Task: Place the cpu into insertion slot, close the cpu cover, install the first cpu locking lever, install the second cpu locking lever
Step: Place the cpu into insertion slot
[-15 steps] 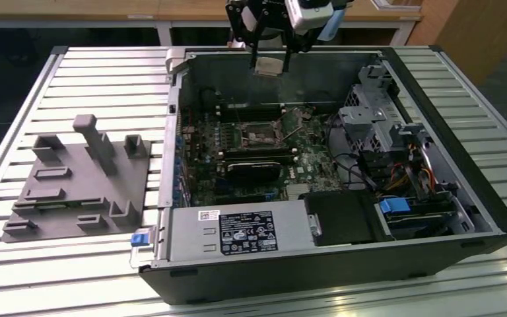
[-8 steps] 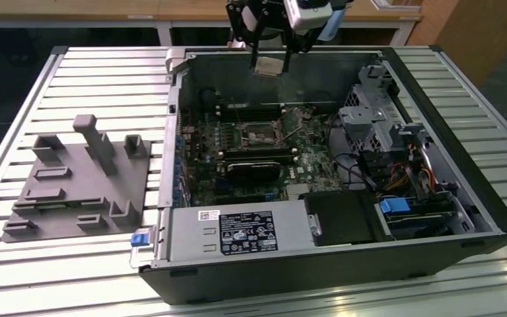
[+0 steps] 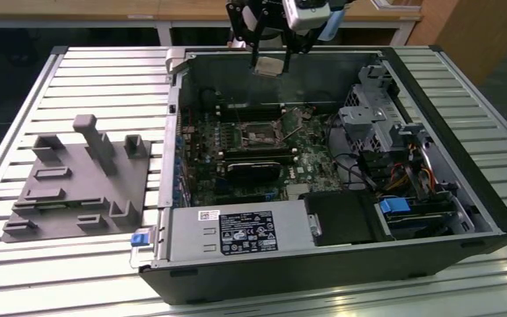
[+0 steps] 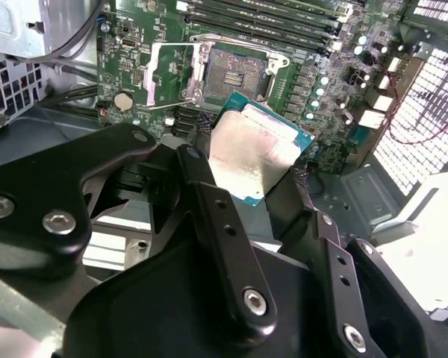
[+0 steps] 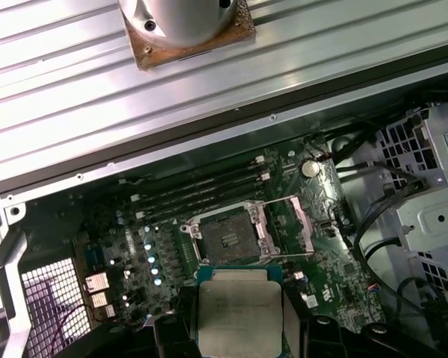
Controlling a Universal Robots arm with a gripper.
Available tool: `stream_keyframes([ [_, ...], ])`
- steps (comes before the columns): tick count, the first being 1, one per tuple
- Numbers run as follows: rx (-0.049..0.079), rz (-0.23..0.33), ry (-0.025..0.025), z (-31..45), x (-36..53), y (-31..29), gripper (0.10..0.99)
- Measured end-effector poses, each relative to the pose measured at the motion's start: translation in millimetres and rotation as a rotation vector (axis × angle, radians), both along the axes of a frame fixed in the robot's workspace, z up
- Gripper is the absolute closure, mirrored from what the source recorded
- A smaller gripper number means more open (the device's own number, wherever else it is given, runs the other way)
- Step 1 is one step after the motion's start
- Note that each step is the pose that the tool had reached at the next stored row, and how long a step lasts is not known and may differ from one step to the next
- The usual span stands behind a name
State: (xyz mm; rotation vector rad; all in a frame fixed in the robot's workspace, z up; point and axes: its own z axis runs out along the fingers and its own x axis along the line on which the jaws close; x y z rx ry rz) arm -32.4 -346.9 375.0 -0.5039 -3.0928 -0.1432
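The gripper (image 4: 248, 175) is clamped on the cpu (image 4: 257, 145), black fingers (image 4: 198, 179) pinching two opposite edges. The chip looks light, stiff and slick on its metal top, and likely delicate underneath, so the edges are the place to hold. Beyond it and well apart, the insertion slot (image 4: 235, 71) lies bare, the cpu cover (image 4: 152, 74) swung open beside it, inside the computer case (image 3: 491, 218).

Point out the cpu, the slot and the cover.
cpu (image 4: 254, 153): second wrist view, on its silver top.
slot (image 4: 235, 71): second wrist view, on the dark pin field.
cover (image 4: 150, 74): second wrist view, on the frame's outer bar.
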Motion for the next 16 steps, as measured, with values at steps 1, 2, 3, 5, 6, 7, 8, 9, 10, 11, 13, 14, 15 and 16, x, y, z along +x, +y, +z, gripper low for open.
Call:
stream_keyframes([
  [1, 0.0, -0.003, 0.0, 0.0, 0.0, 0.0, 0.545],
  [2, 0.0, -0.005, 0.0, 0.0, 0.0, 0.0, 0.545],
  [3, 0.0, -0.008, 0.0, 0.0, 0.0, 0.0, 0.545],
  [5, 0.0, -0.014, 0.0, 0.0, 0.0, 0.0, 0.545],
  [6, 0.0, -0.017, -0.0001, 0.0, 0.0, 0.0, 0.545],
  [7, 0.0, -0.021, 0.0, 0.0, 0.0, 0.0, 0.545],
  [8, 0.0, -0.023, 0.0, 0.0, 0.0, 0.0, 0.545],
  [9, 0.0, -0.026, 0.0, -0.1, 0.0, 0.0, 0.545],
  [10, 0.0, -0.029, 0.0, 0.0, 0.0, 0.0, 0.545],
  [11, 0.0, -0.031, 0.0, 0.0, 0.0, 0.0, 0.545],
  [13, 0.0, -0.037, 0.0, 0.0, 0.0, 0.0, 0.545],
  [14, 0.0, -0.04, 0.0, 0.0, 0.0, 0.0, 0.545],
  [15, 0.0, -0.042, 0.0, 0.0, 0.0, 0.0, 0.545],
  [16, 0.0, -0.045, 0.0, 0.0, 0.0, 0.0, 0.545],
])
